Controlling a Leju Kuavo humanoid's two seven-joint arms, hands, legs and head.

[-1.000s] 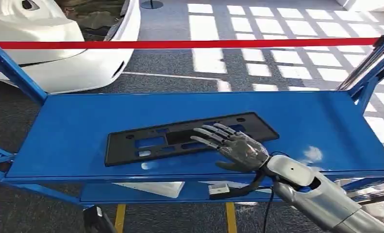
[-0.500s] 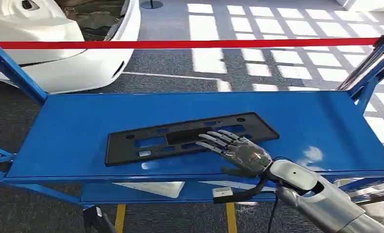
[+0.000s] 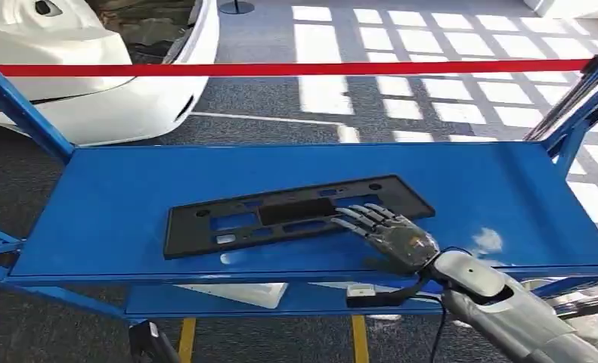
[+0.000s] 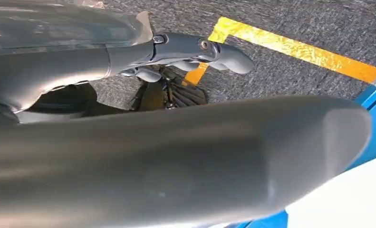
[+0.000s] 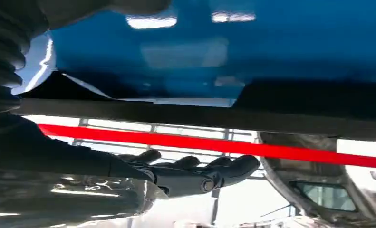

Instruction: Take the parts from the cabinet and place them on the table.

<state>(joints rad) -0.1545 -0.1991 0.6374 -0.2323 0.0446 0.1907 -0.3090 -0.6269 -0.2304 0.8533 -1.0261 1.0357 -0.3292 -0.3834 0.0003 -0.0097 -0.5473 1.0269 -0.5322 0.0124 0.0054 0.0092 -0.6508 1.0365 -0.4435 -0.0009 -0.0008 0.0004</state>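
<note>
Black slotted plate [image 3: 280, 214] lies flat mid-shelf on blue cabinet shelf [image 3: 114, 204], long axis running 8 to 2 o'clock; right hand [image 3: 390, 233], fingers spread and extended, hovers over plate's 4 o'clock end; red barrier tape [image 3: 295, 69] at 12 o'clock, white car body [image 3: 106, 98] at 10 o'clock.

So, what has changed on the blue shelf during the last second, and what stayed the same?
The right hand slid back toward the robot and to its right, along the near edge of the black plastic part. Its fingers hover spread flat over the part, gripping nothing. The part, the blue shelf and the red barrier tape did not move.
</note>
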